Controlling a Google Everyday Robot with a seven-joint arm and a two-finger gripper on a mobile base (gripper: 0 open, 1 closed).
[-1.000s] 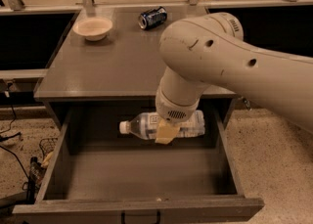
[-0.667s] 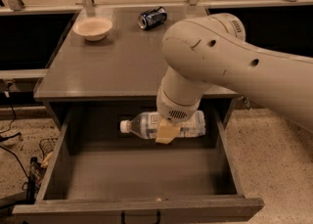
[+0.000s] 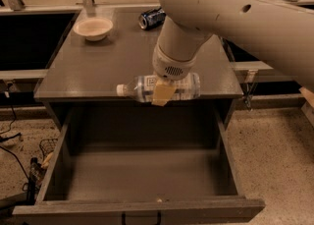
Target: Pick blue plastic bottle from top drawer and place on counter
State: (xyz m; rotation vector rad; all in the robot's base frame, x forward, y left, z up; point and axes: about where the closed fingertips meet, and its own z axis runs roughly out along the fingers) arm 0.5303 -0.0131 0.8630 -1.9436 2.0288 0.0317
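One end effector (image 3: pixel 163 91): under the pale arm's wrist, clamped across the middle of the blue plastic bottle (image 3: pixel 139 87), with one tan finger pad showing on the bottle's near side.
Where the blue plastic bottle is: out of the top drawer (image 3: pixel 54 170), lying sideways with its cap to the left, at the near edge of the table (image 3: pixel 113 62). I cannot tell whether it is resting there or just above.
Open top drawer: stands out toward me, no bottle in it.
Far on the table: pale bowl (image 3: pixel 93 26) at left, dark soda can (image 3: pixel 151 17) right of it, both well apart from the bottle.
Done: the pick, by the look of it.
Left: settle the bottle fully onto the table, let go, draw the arm clear.
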